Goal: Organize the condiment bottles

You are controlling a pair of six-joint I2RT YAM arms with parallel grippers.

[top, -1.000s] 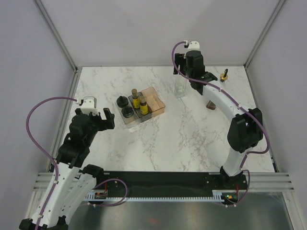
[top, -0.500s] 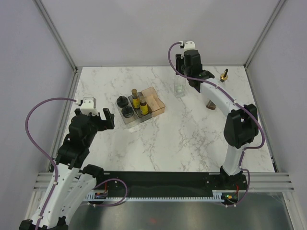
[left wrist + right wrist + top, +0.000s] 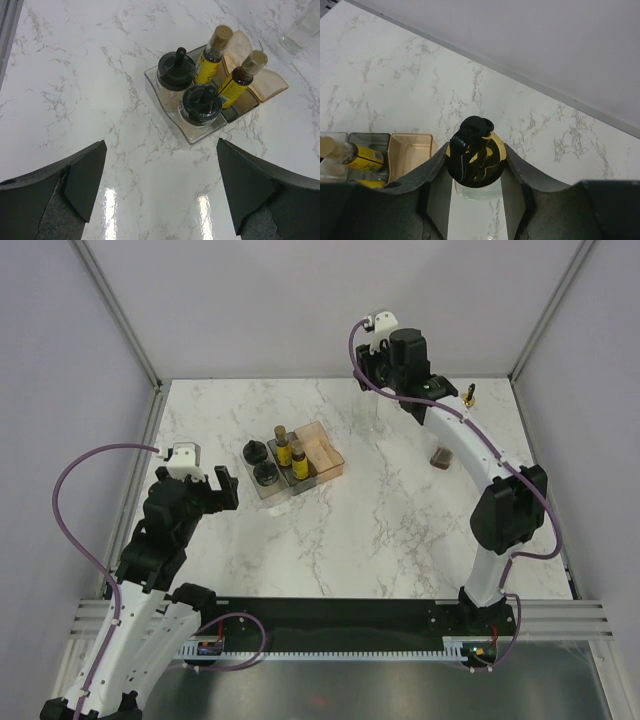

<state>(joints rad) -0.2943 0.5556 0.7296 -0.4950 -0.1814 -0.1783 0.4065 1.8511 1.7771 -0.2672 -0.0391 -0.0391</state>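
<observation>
Right gripper (image 3: pixel 476 175): closed in on the neck of a tall clear bottle (image 3: pixel 478 159), with the pads flanking its gold pourer. The bottle stands near the table's far edge, beyond the orange bin (image 3: pixel 325 450). Whether its base touches the marble cannot be told.

Left gripper (image 3: pixel 161 150): wide open and empty, hovering near the clear bin (image 3: pixel 197 140).

Risk: the grip is high on a smooth neck, so the bottle may swing or slip, or clip the yellow bottles (image 3: pixel 212 55) on placement.

Long axis upright, spout pointing up at the wrist camera.
</observation>
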